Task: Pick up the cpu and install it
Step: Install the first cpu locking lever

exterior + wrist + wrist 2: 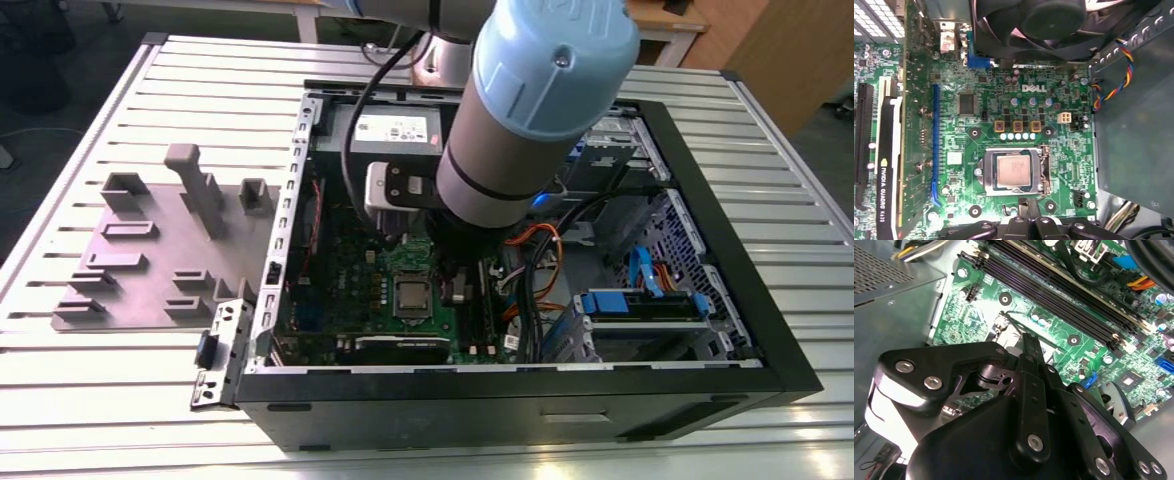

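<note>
The cpu (1013,171) is a silver-grey square chip lying flat in its metal-framed socket (985,172) on the green motherboard (1054,150). In the exterior view the cpu (411,294) shows inside the open computer case, just beside the arm's wrist. My gripper (1022,202) hovers above the board next to the socket's edge and holds nothing. In the second wrist view the gripper (1029,340) has its black fingers (1032,390) drawn together into one narrow bar, shut, over the board near the memory slots (1064,295).
The black case wall (534,400) surrounds the work area. A cooling fan (1029,20), a graphics card (886,165), coloured cables (541,240) and a blue drive bay (641,300) crowd the inside. A grey-purple fixture plate (147,260) lies on the slatted table at the exterior view's left.
</note>
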Robot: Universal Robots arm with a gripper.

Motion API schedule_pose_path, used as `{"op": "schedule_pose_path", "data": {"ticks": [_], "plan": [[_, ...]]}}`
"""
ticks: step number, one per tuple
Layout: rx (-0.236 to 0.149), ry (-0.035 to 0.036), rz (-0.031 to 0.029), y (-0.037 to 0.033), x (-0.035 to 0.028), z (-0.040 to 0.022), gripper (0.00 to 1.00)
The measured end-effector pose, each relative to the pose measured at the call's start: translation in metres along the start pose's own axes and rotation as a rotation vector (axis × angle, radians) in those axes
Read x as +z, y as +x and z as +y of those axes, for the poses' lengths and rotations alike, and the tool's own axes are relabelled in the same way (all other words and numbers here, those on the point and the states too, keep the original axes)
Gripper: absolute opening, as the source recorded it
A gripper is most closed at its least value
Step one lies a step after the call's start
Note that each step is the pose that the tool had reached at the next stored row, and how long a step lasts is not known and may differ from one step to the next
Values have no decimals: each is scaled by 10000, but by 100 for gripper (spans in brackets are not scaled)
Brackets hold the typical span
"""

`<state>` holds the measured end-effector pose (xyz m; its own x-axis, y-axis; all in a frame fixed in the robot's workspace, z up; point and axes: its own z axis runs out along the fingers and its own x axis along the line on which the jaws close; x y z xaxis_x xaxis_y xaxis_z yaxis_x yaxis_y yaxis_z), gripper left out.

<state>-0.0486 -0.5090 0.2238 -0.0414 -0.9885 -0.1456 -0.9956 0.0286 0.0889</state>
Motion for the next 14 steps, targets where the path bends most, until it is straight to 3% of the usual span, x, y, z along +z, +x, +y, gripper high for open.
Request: {"op": "schedule_pose_path", "data": {"ticks": [2, 6, 7, 10, 11, 14], "plan": [[6, 7, 77, 14, 4, 1, 11], [9, 25, 124, 38, 24, -2, 11], [12, 28, 175, 39, 28, -2, 11], [30, 44, 406, 42, 42, -3, 11], [33, 50, 453, 43, 50, -3, 11], [35, 65, 494, 47, 79, -5, 11]]}}
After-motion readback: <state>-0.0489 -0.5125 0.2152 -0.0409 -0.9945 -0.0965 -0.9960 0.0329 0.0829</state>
